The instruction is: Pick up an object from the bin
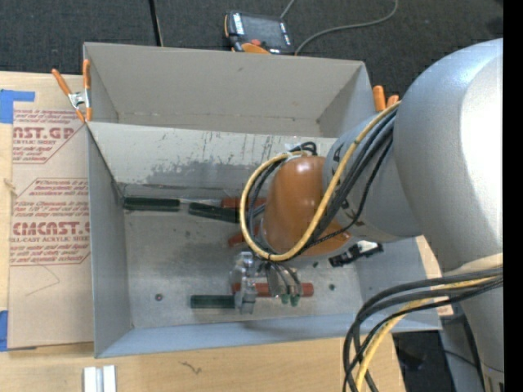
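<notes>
1. Arm [458, 153]: grey-white KUKA arm reaches in over the bin's right edge & bends down to the floor.
2. Bin [106, 219]: grey metal, sloped walls, scuffed far wall. A few loose things lie on its floor, mostly well apart.
3. Cover [298, 198]: orange, rounded, on the wrist, above the floor's ctr-right.
4. Cables [384, 317]: black & yellow, looped round the cover, w/ more trailing past the bin's near-right corner.
5. Gripper [265, 294]: down at floor level nr the bin's near edge, about midway along it. Can't tell whether the claw is apart, together or clamped on anything.
6. Far stick [151, 205]: dark green, flat along the foot of the far wall, toward the far-left corner.
7. Mid stick [211, 211]: dark w/ an orange end, just right of the far stick.
8. Near stick [211, 302]: dark green, flat along the near edge. Its right end is touching or just beside the gripper; can't tell which.
9. Black clip [355, 253]: black w/ a white bit, by the right edge, below the arm.
10. Red piece [302, 288]: small, right at the gripper, poking out on its right side. This is the thing the gripper is over.
11. Orange piece [237, 239]: small, ctr of floor, at the cover's left rim, partly hidden.
</notes>
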Robot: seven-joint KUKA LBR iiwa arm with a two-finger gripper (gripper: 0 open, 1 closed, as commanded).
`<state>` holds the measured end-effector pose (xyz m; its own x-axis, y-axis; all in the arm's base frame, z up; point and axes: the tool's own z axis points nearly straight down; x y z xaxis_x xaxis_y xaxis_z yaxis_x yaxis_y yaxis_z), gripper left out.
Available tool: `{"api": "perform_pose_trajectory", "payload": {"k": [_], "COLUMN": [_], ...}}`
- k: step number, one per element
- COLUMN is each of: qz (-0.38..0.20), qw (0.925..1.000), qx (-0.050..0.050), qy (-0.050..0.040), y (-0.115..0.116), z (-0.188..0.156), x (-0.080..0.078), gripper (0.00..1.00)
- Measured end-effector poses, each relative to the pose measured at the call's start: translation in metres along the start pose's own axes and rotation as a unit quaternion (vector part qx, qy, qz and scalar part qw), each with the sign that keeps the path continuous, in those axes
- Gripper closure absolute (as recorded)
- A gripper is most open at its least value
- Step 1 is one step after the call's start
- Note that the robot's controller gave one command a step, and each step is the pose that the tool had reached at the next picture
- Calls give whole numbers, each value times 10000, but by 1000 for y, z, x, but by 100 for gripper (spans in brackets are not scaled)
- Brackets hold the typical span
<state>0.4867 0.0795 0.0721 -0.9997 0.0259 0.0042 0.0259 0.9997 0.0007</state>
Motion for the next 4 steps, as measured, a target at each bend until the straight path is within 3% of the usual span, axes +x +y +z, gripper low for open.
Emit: {"api": "perform_pose_trajectory", "payload": {"k": [1, 2, 3, 4], "qz": [-691, -670, -776, -624], "qw": [9976, 9978, 9970, 9980], "qx": [-11, 5, 15, 1], "qy": [-46, -15, -3, -42], "y": [62, 60, -22, -35], "z": [-88, -84, -52, 5], "x": [-2, -2, -8, 2], "gripper": [100, 0, 0, 0]}}
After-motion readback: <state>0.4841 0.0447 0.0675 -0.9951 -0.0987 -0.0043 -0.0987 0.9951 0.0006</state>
